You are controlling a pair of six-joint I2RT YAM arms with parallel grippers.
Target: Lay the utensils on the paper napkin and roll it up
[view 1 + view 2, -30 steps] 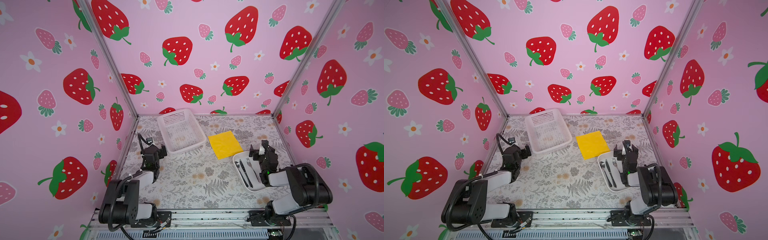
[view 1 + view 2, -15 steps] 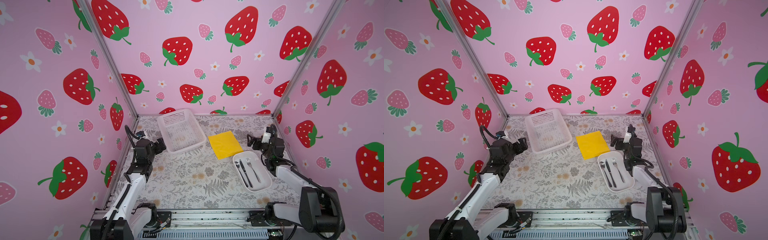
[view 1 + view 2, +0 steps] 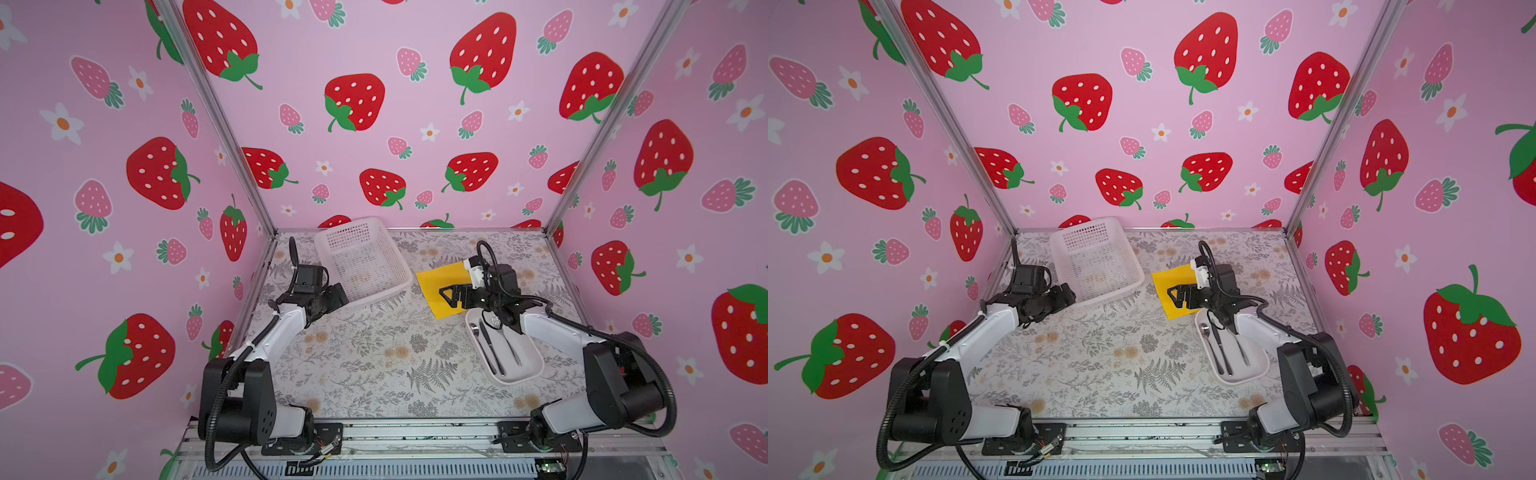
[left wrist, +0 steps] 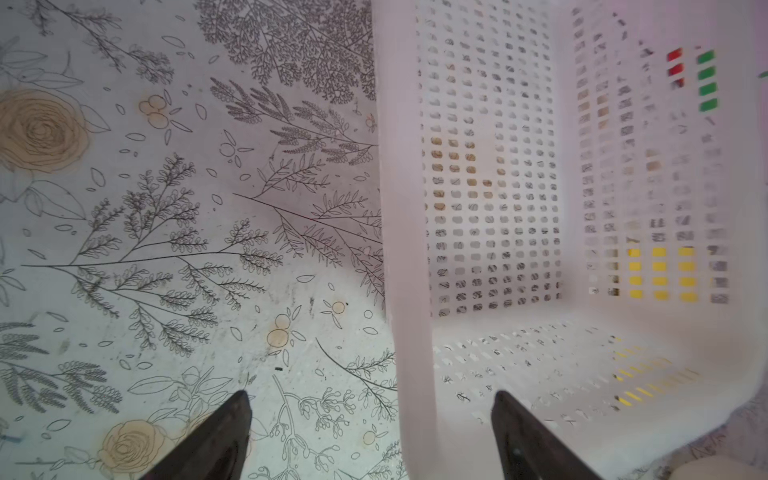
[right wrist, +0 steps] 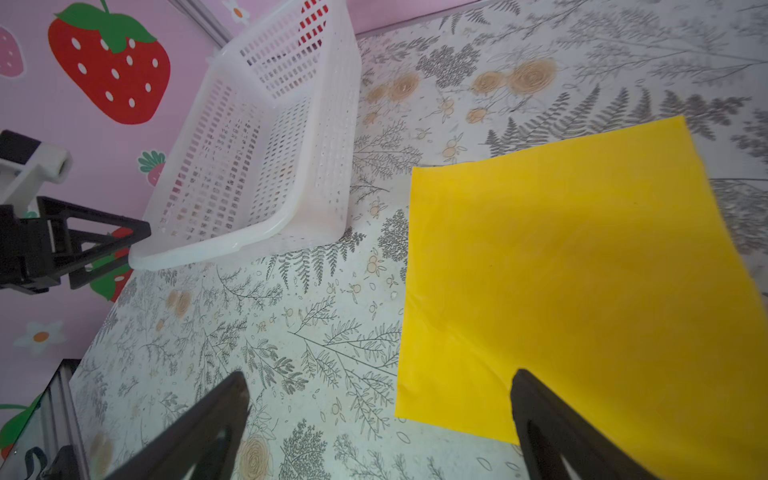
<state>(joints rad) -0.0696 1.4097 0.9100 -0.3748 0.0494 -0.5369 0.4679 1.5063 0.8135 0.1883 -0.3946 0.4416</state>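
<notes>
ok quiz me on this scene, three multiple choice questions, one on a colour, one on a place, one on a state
1. What colour is the paper napkin?
A white
B yellow
C pink

2. Where do the utensils lie?
A in the mesh basket
B on the napkin
C in the white tray

3. How do the jaws of the right gripper stand?
A shut on the napkin
B shut on a fork
C open, holding nothing

Answers:
1 B: the sheet lying flat on the table is bright yellow.
2 C: both top views show the three pieces side by side in the tray.
3 C: the right wrist view shows the jaws wide apart above the napkin's edge, with nothing gripped.
</notes>
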